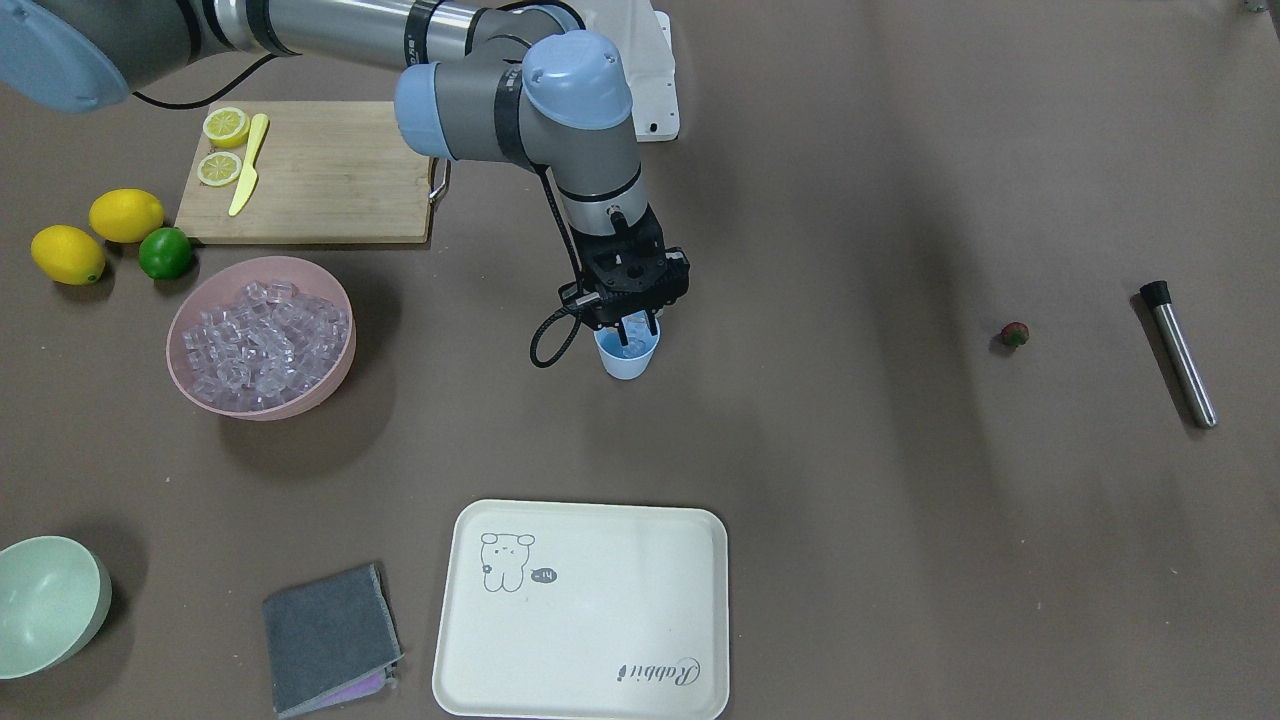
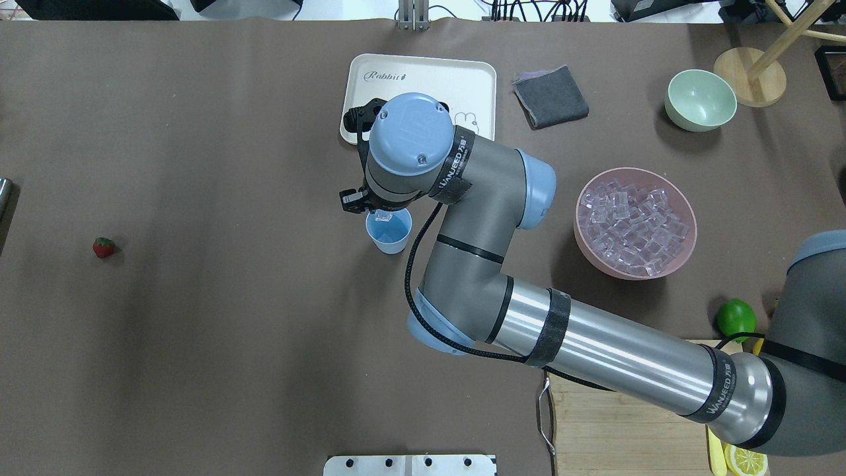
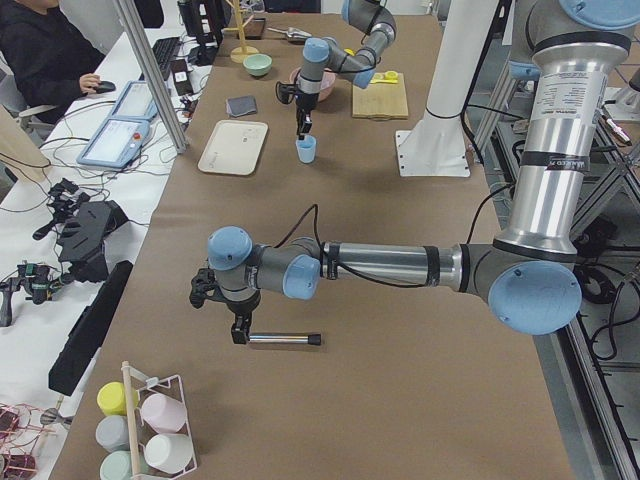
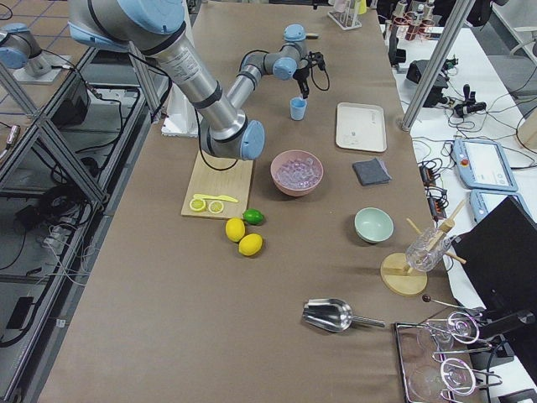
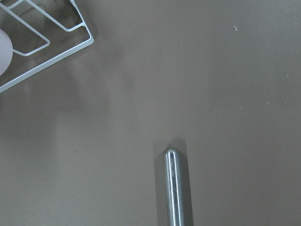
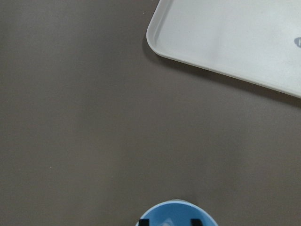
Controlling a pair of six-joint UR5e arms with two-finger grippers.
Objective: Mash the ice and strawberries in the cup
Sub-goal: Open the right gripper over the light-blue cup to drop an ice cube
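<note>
Two end effectors: the right end effector hangs straight down over the cup's mouth; the left end effector hovers high over one end of the metal rod.
Right grip: black fingertips clamped on one ice cube, held about rim height.
Left grip: seen only in the left side view, and its wrist camera shows no fingers, so I cannot tell whether they are apart or together.
Cup: light blue, upright near the counter's middle, long axis vertical, mouth up, narrower at the base.
Ice: a heap of clear cubes in the pink bowl, at 3 o'clock from the cup in the overhead view.
Strawberry: alone at 9 o'clock from the cup, well apart; too small to read which way its leafy end points.
Metal rod: lies flat beyond the strawberry; in the front-facing view its black cap points toward 11 o'clock and its steel tip toward 5 o'clock.
Counter: matte brown covering, softly shadowed.
Edges: cream tray at 12 o'clock from the cup, near but apart; grey cloth and pale-green bowl toward 1 to 2 o'clock, by the far edge.
Open room: bare brown counter spans from cup to strawberry.
Room: a person sits at a desk beside the counter; an aluminium post stands along its edge.
</note>
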